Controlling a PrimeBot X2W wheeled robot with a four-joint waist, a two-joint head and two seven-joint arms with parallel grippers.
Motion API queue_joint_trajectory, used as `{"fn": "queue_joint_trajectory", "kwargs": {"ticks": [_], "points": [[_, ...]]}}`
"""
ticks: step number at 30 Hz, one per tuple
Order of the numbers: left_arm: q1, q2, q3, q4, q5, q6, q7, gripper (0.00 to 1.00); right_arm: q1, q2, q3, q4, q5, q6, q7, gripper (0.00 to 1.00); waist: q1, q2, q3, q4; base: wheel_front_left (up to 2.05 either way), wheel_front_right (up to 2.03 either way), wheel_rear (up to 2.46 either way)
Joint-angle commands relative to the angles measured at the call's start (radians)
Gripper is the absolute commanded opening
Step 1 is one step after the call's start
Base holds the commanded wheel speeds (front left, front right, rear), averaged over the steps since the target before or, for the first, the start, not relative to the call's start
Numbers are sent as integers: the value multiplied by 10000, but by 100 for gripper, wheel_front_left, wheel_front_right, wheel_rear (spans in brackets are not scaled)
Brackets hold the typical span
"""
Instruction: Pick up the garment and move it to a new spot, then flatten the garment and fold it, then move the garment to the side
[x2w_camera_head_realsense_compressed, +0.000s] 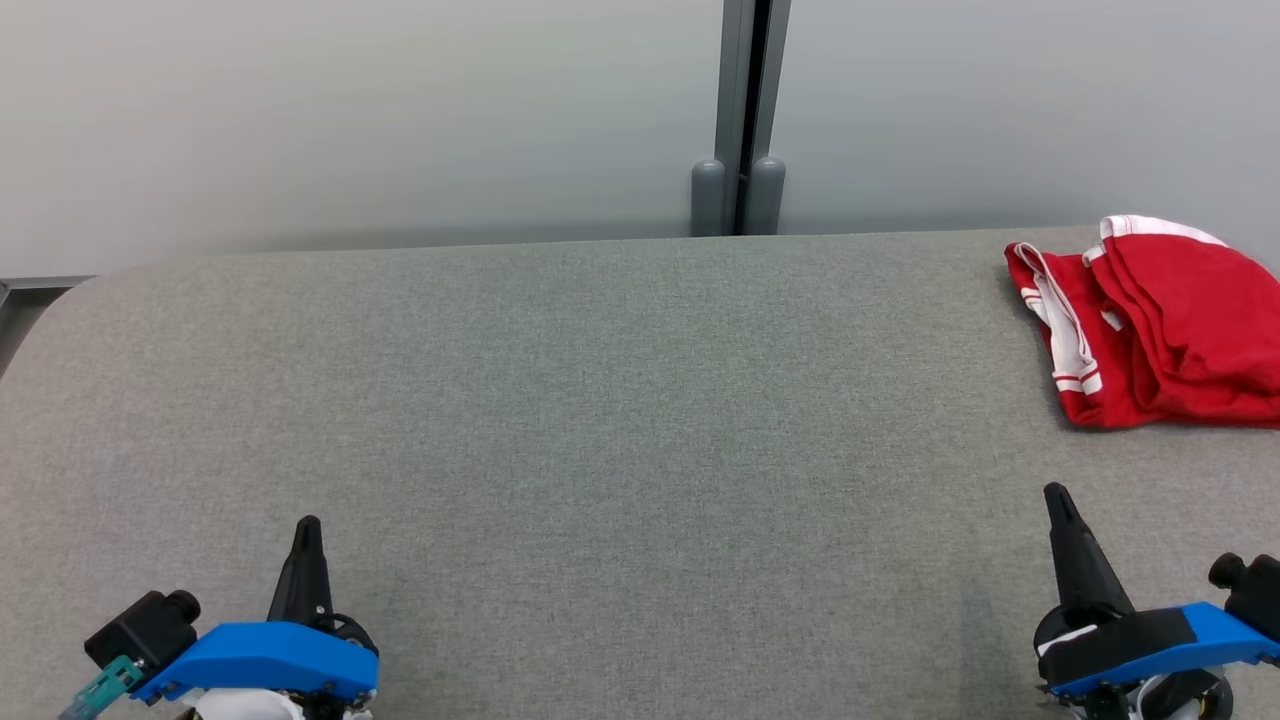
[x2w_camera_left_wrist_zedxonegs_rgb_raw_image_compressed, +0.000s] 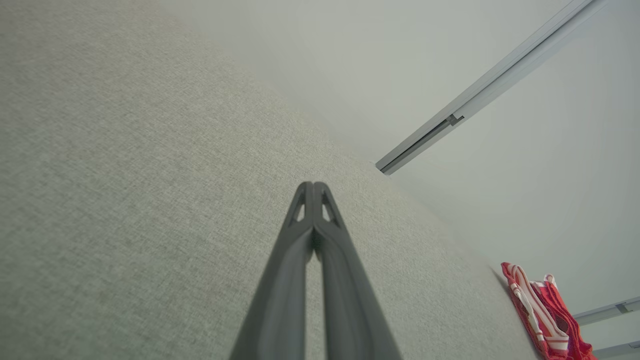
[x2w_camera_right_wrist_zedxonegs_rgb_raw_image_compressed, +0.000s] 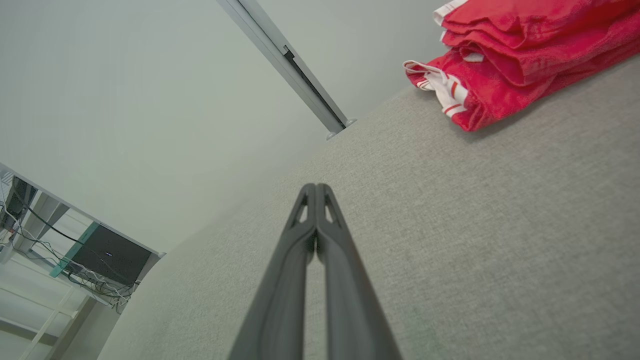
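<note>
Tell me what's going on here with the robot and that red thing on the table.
Nothing is being handled right now. The red garment lies in a loosely folded heap at the far right of the grey table. The robot's left gripper and right gripper sit at the near edge, one at each side, with their fingers closed together and empty. Neither touches the garment; the right one is the nearer, with bare table between them.

I have the garment (x2w_camera_head_realsense_compressed: 1160, 330) lying on the tabletop (x2w_camera_head_realsense_compressed: 640, 420) ahead of my right pincer (x2w_camera_head_realsense_compressed: 1054, 491) and a little to its right, near the far edge. My left pincer (x2w_camera_head_realsense_compressed: 308, 523) is well apart from it, off to the left.
</note>
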Motion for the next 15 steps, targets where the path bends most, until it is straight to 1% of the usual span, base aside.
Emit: {"fn": "queue_joint_trajectory", "kwargs": {"ticks": [1, 15], "points": [[-312, 1, 156, -183, -320, -65, 77, 0, -260, -40, -38, -88, 386, 3, 44, 0, 0, -1, -7, 0, 0, 0, 0], [-389, -145, 519, -282, -1939, -278, 501, 0, -404, -45, -84, 87, 2240, 4, 306, 0, 0, -1, -72, -1, 0, 0, 0]]}}
